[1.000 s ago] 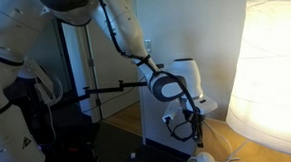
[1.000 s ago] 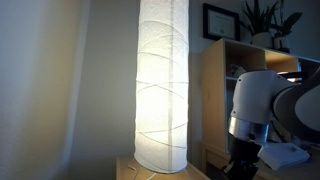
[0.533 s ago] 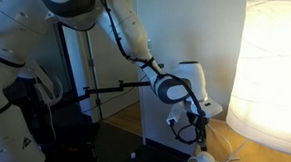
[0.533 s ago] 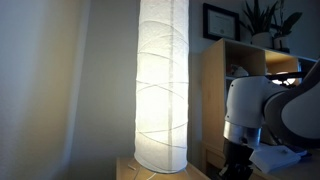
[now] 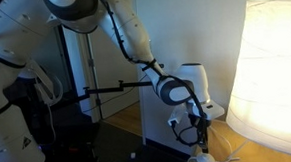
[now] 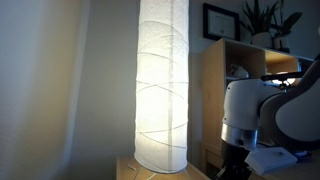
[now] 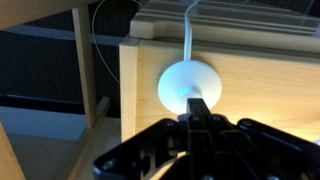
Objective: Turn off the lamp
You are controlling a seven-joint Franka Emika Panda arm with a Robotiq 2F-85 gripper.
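Note:
The lamp [image 5: 275, 64] is a tall crinkled white paper cylinder, glowing warm yellow-white; it shows in both exterior views [image 6: 163, 80]. A round white button switch [image 7: 178, 82] lies on a light wooden surface, with a thin white cord [image 7: 187, 28] running away from it. It also shows low in an exterior view [image 5: 201, 160]. My gripper [image 7: 197, 101] is shut, its joined black fingertips pointing down over the switch's near edge. In an exterior view the gripper [image 5: 202, 140] hangs just above the switch. Whether it touches the switch I cannot tell.
A wooden shelf unit [image 6: 225, 80] stands beside the lamp, with a framed picture [image 6: 219, 20] and a plant [image 6: 265, 18] behind. A white box-like object [image 5: 190, 79] and a black stand arm [image 5: 111, 89] are near the arm. A wooden post [image 7: 85, 60] stands left of the switch.
The arm has lowered slightly and brought the shut gripper closer to the round switch. The lamp stays lit.

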